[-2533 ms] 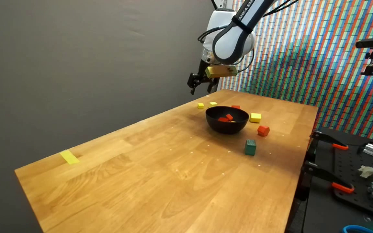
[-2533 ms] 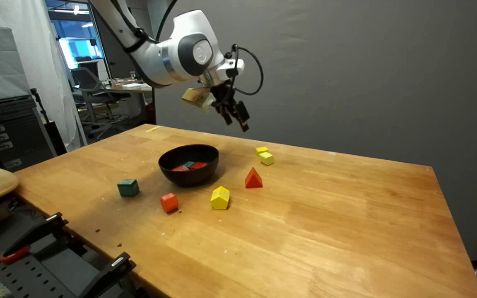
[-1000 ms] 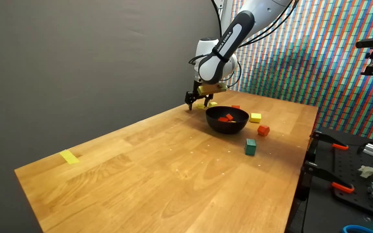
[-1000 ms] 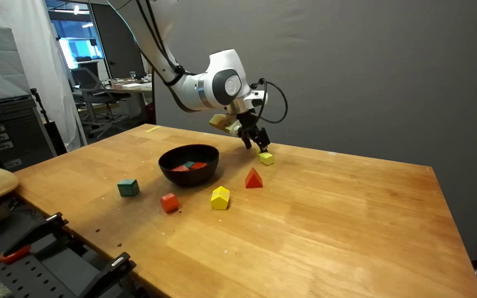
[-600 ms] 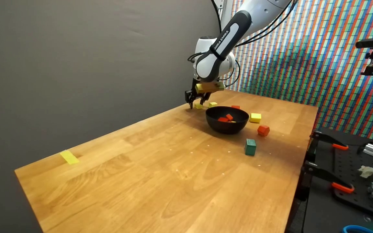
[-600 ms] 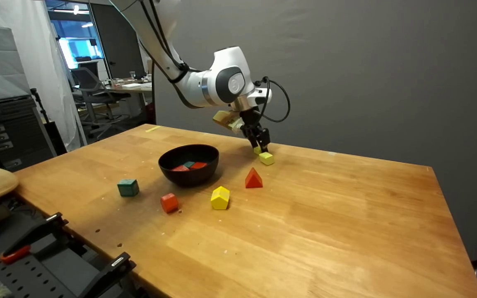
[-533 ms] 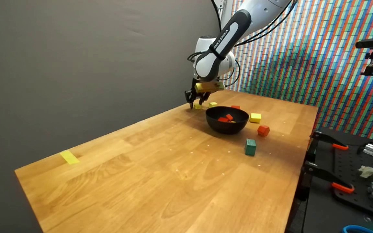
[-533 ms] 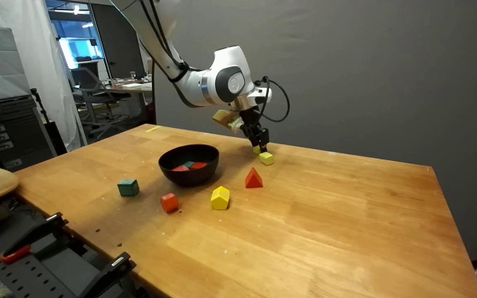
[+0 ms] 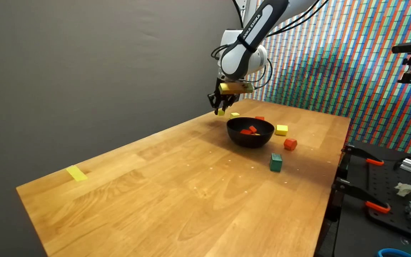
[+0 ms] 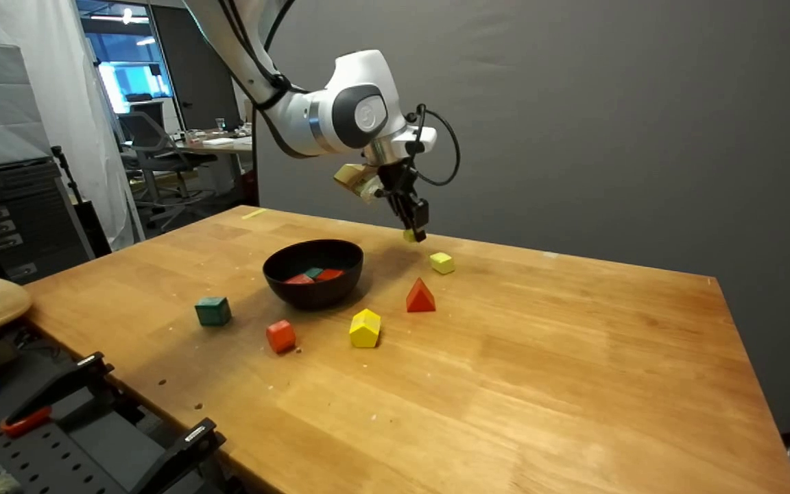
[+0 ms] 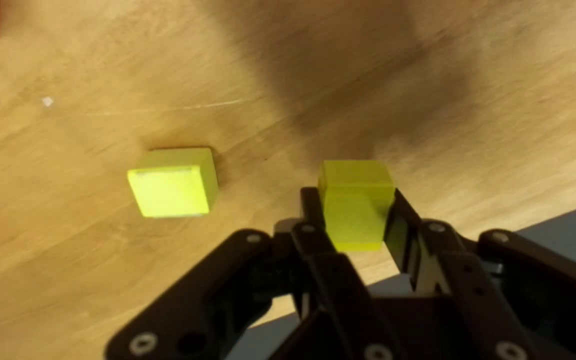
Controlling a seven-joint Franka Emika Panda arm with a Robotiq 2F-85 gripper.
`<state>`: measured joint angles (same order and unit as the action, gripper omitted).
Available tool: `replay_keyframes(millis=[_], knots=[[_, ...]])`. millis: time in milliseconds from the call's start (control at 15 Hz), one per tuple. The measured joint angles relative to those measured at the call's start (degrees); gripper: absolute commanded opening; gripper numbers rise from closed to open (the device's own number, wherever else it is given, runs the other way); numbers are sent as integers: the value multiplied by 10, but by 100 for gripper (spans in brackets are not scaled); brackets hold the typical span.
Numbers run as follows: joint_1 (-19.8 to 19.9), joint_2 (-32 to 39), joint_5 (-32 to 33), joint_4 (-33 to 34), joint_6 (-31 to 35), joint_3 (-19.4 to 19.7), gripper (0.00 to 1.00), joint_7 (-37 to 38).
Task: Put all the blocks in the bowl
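Behind the wooden bench (image 10: pixel 573 384) runs a plain grey wall (image 10: pixel 607 137), with a white curtain (image 10: pixel 45 116) at the left side of an exterior view. Going rightward from there, the green block (image 10: pixel 212 311) comes first, loose on the bench and apart from the rest, so it is left to do. Next is the red block (image 10: pixel 280 336), also loose, just in front of the black bowl (image 10: pixel 313 295). Inside that bowl the job is partly done: red pieces (image 10: pixel 330 274) and a green piece (image 10: pixel 313 272) show over the rim from this side. The rim hides some of the inside, so I cannot give a full count; my guess is that the task stands near its middle. By the bowl's right side and nearer the front sits the five-sided yellow block (image 10: pixel 365 328), waiting as well. Further right, toward the bench's far edge, the fingers (image 11: pixel 312 206) are closed on a small yellow block (image 11: pixel 357 212), pressing two opposite faces, and hold it up off the bench; it looks picked but not yet delivered. A little right of that stands the red wedge (image 10: pixel 420 296), and rightmost lies the yellow cube (image 10: pixel 441 263), these two being the last of five I count as left to fetch once the held one is in.
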<state>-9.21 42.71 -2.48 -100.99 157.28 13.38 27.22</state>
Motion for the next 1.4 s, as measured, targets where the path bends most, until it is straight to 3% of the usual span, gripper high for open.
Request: replay_keyframes(millis=[267,600,800,867,1000,1267,1400], knots=[[-46,-110,32,-106,18,28,11,7],[-47,-260,22,-251,-64,-32,11,9],[-47,-337,37,-331,-117,-60,13,62],[-47,-355,52,-351,-129,-64,59,91],[-43,-379,60,-382,-140,-75,66,128],[-27,-389,97,-404,-92,-96,98,229],[-20,-388,161,-406,-66,-96,100,316]])
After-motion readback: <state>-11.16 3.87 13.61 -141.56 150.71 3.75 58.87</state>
